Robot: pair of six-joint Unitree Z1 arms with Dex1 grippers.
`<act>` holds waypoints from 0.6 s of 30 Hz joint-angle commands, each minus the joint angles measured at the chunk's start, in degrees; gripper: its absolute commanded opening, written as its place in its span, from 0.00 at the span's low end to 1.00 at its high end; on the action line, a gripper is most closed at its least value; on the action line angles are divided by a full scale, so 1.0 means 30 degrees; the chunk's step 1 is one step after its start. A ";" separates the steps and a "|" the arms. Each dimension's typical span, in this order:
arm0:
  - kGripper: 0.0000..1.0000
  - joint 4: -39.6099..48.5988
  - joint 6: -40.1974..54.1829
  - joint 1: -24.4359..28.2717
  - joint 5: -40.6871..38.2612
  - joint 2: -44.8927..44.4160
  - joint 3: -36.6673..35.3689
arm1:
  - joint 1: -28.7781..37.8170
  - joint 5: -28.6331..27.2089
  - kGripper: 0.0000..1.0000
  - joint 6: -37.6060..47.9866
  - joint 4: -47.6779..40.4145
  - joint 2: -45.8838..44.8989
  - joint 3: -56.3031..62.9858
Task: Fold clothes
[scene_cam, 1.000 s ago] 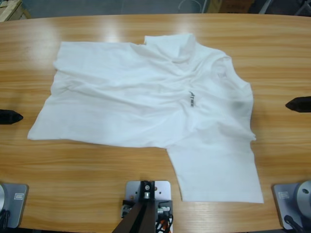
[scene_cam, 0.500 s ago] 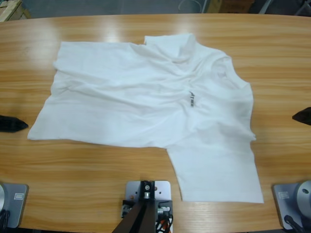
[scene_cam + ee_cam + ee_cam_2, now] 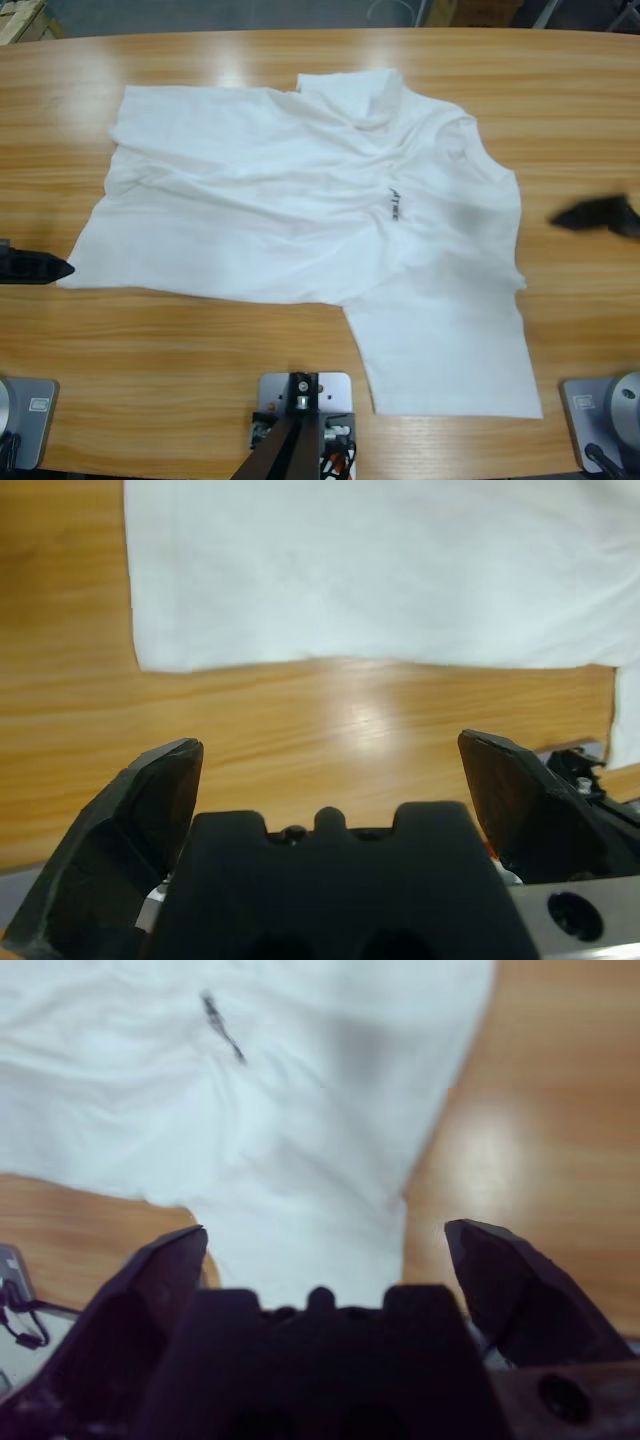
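The clothes are one white T-shirt (image 3: pixel 300 210), lying wrinkled and spread across the middle of the wooden table, with a small dark logo (image 3: pixel 397 203) on its chest. One sleeve reaches toward the table's front edge. At the left edge, my left gripper (image 3: pixel 50 268) points at the shirt's near left corner and is well above it. In the left wrist view that gripper (image 3: pixel 330 745) is open and empty, with the shirt's corner (image 3: pixel 160 650) just ahead. My right gripper (image 3: pixel 580 215) hovers off the shirt's right side. It (image 3: pixel 325 1232) is also open, above the bare table.
Bare wooden table (image 3: pixel 170 360) runs along the front left and around the shirt on all sides. The far table edge (image 3: pixel 320 32) borders a dark floor. A pale crate corner (image 3: pixel 18 18) shows at the top left.
The left gripper has moved toward the front and right, up to the shirt's near left corner. The right gripper has come further in from the right edge toward the shirt. The shirt has not moved.
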 commanded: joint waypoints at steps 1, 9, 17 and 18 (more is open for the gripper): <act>1.00 -0.0691 -0.0230 -0.0857 0.1138 0.2432 -0.0648 | -0.0412 -0.0810 1.00 -0.3098 0.1615 0.8238 -0.6333; 1.00 -0.1482 -0.0628 -0.0863 0.1794 0.6188 -0.1375 | -0.1748 -0.2064 1.00 -0.3907 0.9724 1.8158 -2.0472; 1.00 -0.1488 -0.0511 -0.0857 0.1806 0.6440 -0.1498 | -0.3084 0.0233 0.98 -0.6045 1.2806 2.3361 -3.0140; 1.00 -0.1511 -0.0493 -0.0851 0.1800 0.6481 -0.1480 | -0.2891 0.0597 0.97 -0.6350 1.2806 2.3607 -3.0726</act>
